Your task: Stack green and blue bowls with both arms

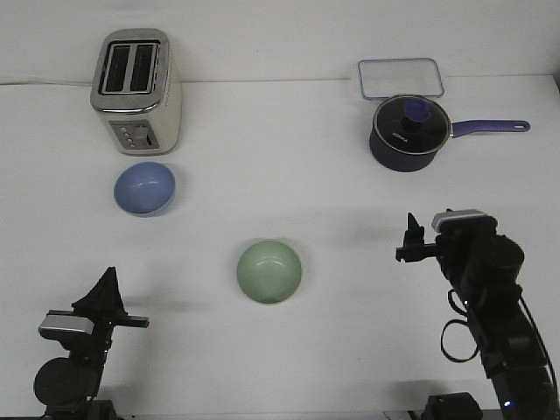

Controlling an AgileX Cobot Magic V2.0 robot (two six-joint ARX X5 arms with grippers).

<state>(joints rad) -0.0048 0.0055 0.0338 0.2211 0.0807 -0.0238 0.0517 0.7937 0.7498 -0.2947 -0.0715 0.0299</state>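
The periwinkle blue bowl (144, 188) stands upright on the white table at the left, just in front of the toaster. The mint green bowl (269, 271) stands upright near the table's middle, apart from the blue one. Both bowls look empty. My left gripper (109, 293) is low at the front left, well short of both bowls and holding nothing. My right gripper (410, 241) hovers at the front right, to the right of the green bowl, also holding nothing. The fingers are seen from behind, and the left jaws are shut, but I cannot tell how the right jaws stand.
A silver toaster (137, 92) stands at the back left. A dark navy pot (409, 133) with a purple handle stands at the back right, with a clear lidded container (400, 77) behind it. The table's far edge meets the wall.
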